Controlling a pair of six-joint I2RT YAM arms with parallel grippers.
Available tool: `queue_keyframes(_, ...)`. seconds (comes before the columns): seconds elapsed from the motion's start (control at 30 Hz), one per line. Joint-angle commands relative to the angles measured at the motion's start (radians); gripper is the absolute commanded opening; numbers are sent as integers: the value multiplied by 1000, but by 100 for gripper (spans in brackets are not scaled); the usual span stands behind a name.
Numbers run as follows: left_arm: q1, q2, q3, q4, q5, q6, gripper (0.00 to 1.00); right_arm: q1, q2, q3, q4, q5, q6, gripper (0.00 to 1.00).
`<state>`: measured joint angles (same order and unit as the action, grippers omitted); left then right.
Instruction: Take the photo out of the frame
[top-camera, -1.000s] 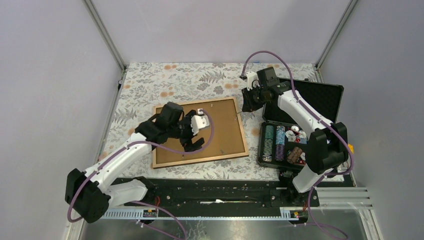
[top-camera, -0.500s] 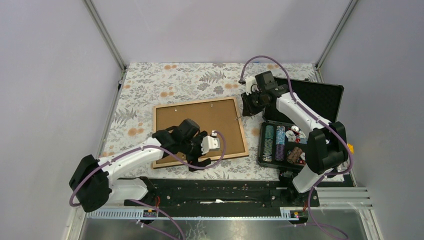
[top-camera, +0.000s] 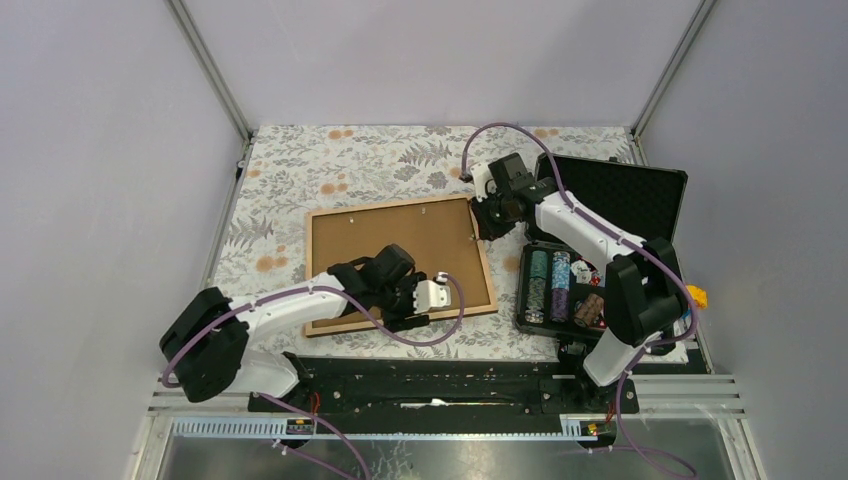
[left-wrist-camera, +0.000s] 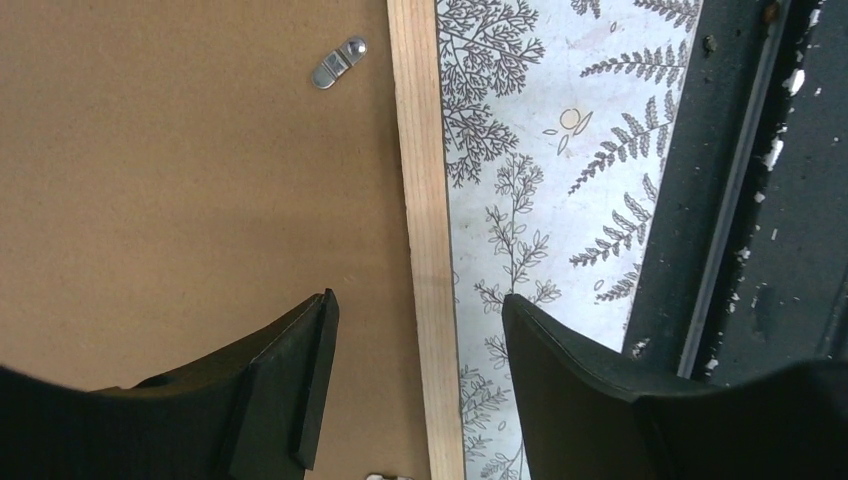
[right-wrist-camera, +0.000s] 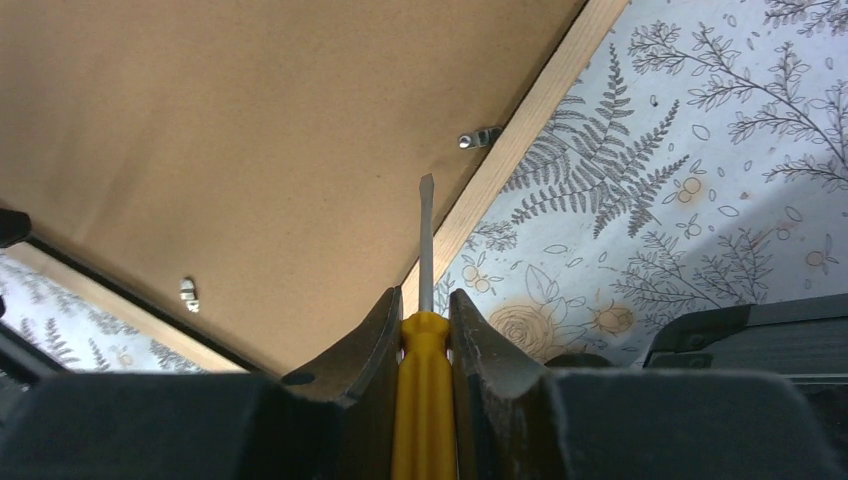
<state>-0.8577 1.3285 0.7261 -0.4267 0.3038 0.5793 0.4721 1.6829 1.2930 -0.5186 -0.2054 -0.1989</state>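
Observation:
The frame lies face down on the floral cloth, brown backing up, with a light wood edge. The photo is hidden under the backing. My left gripper is at the frame's near edge and open; its jaws straddle the wood edge without touching it. A metal tab sits farther along that edge. My right gripper is at the frame's right edge, shut on a yellow-handled screwdriver. The blade points at a metal tab and stops short of it.
An open black case with poker chips stands just right of the frame. A black rail runs along the table's near edge, close to my left gripper. Another tab shows on the backing.
My left arm swung from over the frame's middle to its near edge, and its jaws narrowed. My right gripper moved down with the screwdriver, still at the frame's right edge.

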Motion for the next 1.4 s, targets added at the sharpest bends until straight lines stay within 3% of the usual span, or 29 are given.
queue_keyframes(0.0, -9, 31, -12, 79, -27, 27, 67, 19, 15, -13, 43, 99, -29, 0)
queue_keyframes(0.3, -17, 81, -32, 115, -42, 35, 56, 25, 35, -30, 78, 139, -33, 0)
queue_keyframes(0.83, -25, 123, -63, 106, -22, 76, 21, 56, 70, -1, 125, 227, -55, 0)
queue_keyframes(1.13, -26, 158, -65, 88, -12, 109, 11, 86, 63, -8, 160, 296, -73, 0)
queue_keyframes(1.37, -28, 172, -62, 77, 2, 126, 10, 92, 81, -1, 187, 309, -75, 0)
